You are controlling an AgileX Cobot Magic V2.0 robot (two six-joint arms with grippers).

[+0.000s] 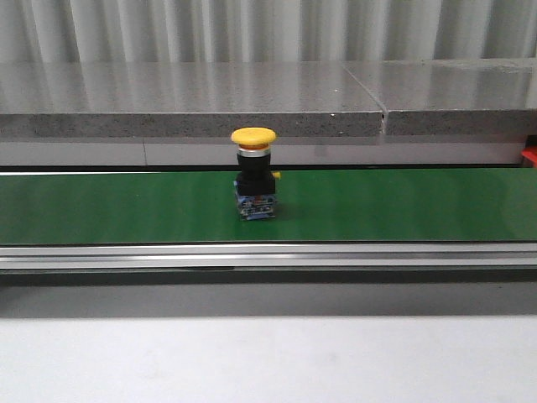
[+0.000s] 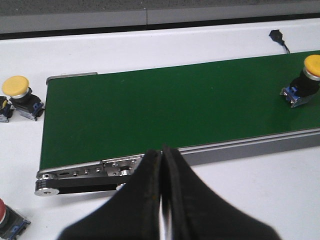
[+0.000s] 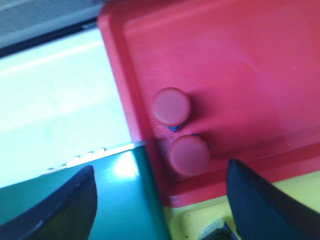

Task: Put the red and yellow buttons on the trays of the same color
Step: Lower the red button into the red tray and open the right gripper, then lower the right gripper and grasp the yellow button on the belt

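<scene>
A yellow button (image 1: 254, 172) stands upright on the green conveyor belt (image 1: 126, 206); the left wrist view also catches this yellow button (image 2: 307, 80) far along the belt. My left gripper (image 2: 161, 155) is shut and empty, hovering over the belt's near rail. Off the belt end a second yellow button (image 2: 17, 95) sits on the white table, and a red button (image 2: 7, 217) lies nearer the gripper. My right gripper (image 3: 160, 200) is open and empty above the seam of the red tray (image 3: 240, 60) and yellow tray (image 3: 195, 220). Two red buttons (image 3: 171, 106) (image 3: 189, 155) stand in the red tray.
A grey stone ledge (image 1: 193, 101) runs behind the belt. A red edge (image 1: 529, 157) shows at the belt's far right. A small black part with a wire (image 2: 277, 36) lies on the table beyond the belt. A dark button base (image 3: 217, 231) peeks from the yellow tray.
</scene>
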